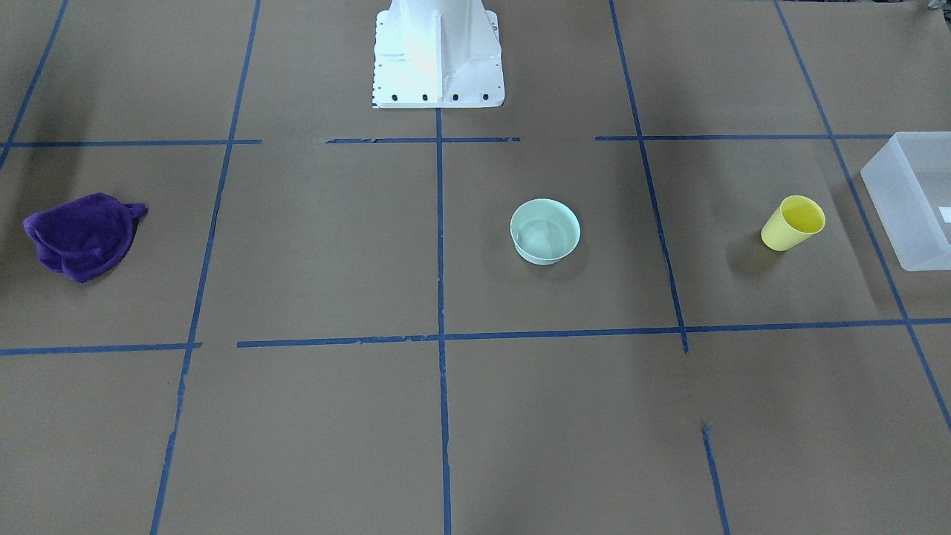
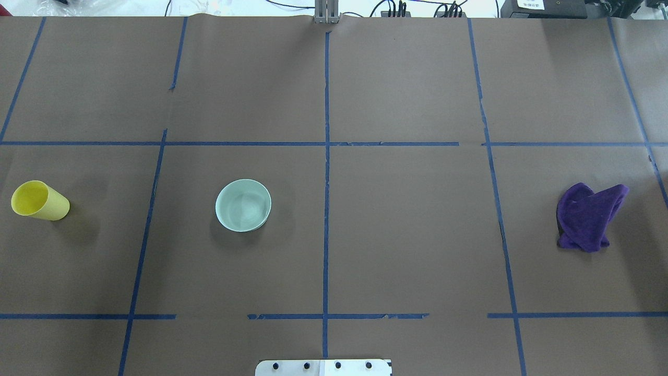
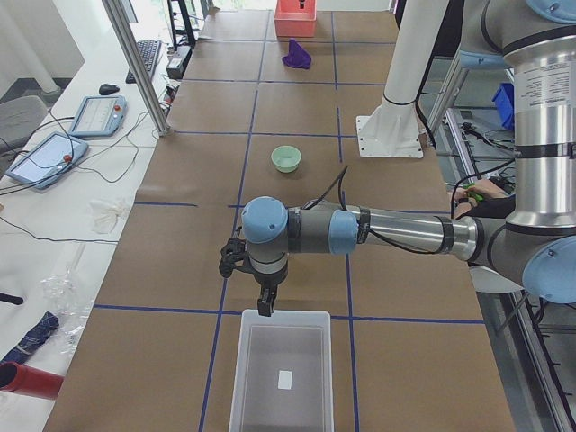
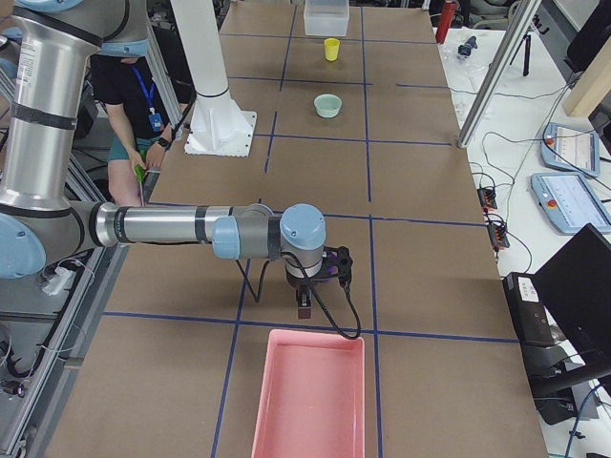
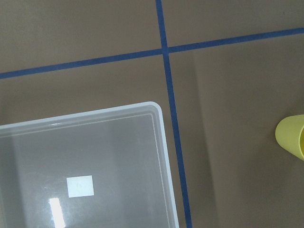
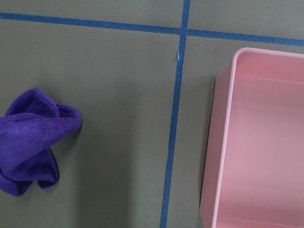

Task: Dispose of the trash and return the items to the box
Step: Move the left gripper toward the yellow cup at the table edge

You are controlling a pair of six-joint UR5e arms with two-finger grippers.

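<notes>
The yellow cup [image 1: 793, 223] stands upright on the brown table, close beside the frosted-white box [image 1: 910, 200]. The mint-green bowl [image 1: 544, 231] sits upright nearer the table's middle. In the overhead view the cup [image 2: 39, 201] is at the far left and the bowl [image 2: 243, 205] is left of centre. My left gripper [image 3: 264, 301] hangs above the table just before the box's [image 3: 281, 373] near rim, which also shows in the left wrist view [image 5: 161, 142]. My right gripper [image 4: 304, 303] hangs near the pink bin [image 4: 310, 396]. I cannot tell whether either gripper is open or shut.
A crumpled purple cloth [image 1: 82, 234] lies at the table's other end, next to the pink bin [image 6: 223, 142]. The white robot base [image 1: 438, 59] stands at the table's back middle. Blue tape lines grid the brown surface. An operator stands beside the robot.
</notes>
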